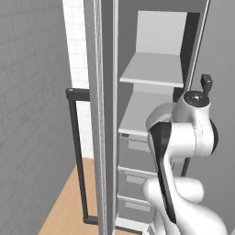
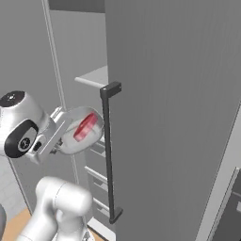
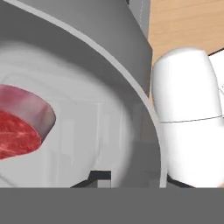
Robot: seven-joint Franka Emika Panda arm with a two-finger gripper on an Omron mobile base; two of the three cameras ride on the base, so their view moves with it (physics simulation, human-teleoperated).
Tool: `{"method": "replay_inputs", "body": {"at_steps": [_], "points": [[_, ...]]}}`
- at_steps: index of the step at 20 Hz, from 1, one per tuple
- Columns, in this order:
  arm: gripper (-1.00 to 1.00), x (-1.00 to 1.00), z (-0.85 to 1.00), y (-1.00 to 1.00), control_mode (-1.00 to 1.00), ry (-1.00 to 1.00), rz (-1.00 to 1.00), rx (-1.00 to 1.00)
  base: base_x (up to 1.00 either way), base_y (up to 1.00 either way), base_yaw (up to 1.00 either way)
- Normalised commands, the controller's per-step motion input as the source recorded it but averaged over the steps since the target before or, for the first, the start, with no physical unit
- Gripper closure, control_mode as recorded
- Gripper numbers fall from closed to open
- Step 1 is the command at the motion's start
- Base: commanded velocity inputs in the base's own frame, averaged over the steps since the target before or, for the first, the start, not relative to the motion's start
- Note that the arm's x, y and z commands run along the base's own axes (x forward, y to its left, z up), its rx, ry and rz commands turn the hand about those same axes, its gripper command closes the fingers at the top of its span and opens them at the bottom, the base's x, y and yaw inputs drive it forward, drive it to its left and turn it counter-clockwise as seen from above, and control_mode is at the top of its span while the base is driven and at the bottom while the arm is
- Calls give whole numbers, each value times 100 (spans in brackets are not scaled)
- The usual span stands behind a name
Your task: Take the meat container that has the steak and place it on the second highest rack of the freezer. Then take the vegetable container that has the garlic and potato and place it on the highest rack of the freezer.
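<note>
Open freezer, grey shelves: gripper's hold on meat container with steak indeterminate; rigid, light, likely slippery, rim-held.

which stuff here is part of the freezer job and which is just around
Part of the job:
- steak in its round meat container, held up at the arm's end
- freezer, door open
- highest rack
- second highest rack

Just around:
- freezer drawers
- wood floor
- tiled wall
</note>
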Motion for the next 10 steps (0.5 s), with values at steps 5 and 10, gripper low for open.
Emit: {"method": "replay_inputs", "body": {"at_steps": [5,10], "points": [[100,-38,3,6,-100,-24,10,0,0,0,0],[100,-6,0,1,-100,-1,8,0,0,0,0]]}}
